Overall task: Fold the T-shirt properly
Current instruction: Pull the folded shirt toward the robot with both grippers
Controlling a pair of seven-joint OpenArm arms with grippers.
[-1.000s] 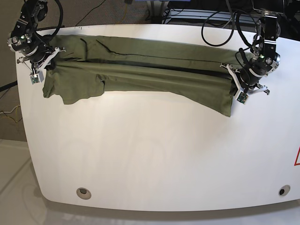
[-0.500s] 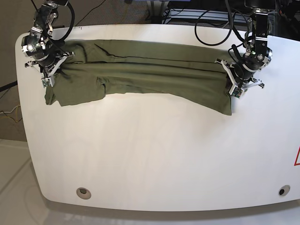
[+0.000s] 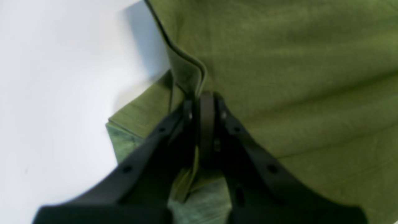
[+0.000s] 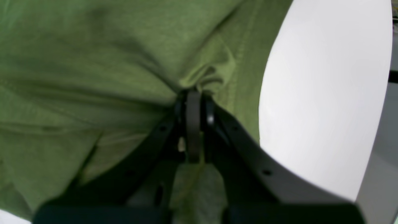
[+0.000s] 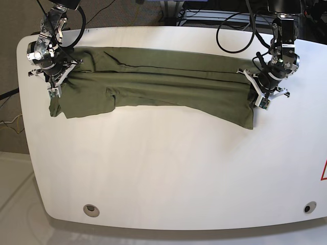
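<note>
The olive-green T-shirt (image 5: 158, 81) lies stretched as a long folded band across the far half of the white table (image 5: 168, 168). At the band's right end in the base view, my left gripper (image 5: 254, 86) is shut on a raised fold of cloth. The left wrist view shows its black fingers (image 3: 203, 105) pinching an edge of the T-shirt (image 3: 295, 77). At the band's left end my right gripper (image 5: 60, 76) is also shut. In the right wrist view its fingertips (image 4: 193, 99) pinch a bunched wrinkle of the T-shirt (image 4: 93, 62). A sleeve hangs toward the front at the left.
Black cables (image 5: 240, 30) and equipment sit past the table's far edge. Two round holes (image 5: 91, 209) mark the front corners of the table. A red mark (image 5: 324, 171) shows at the right edge.
Both grippers have stayed at roughly the same spots at the band's ends. The band now lies flatter and narrower, with the right end's hanging corner slightly shifted.
</note>
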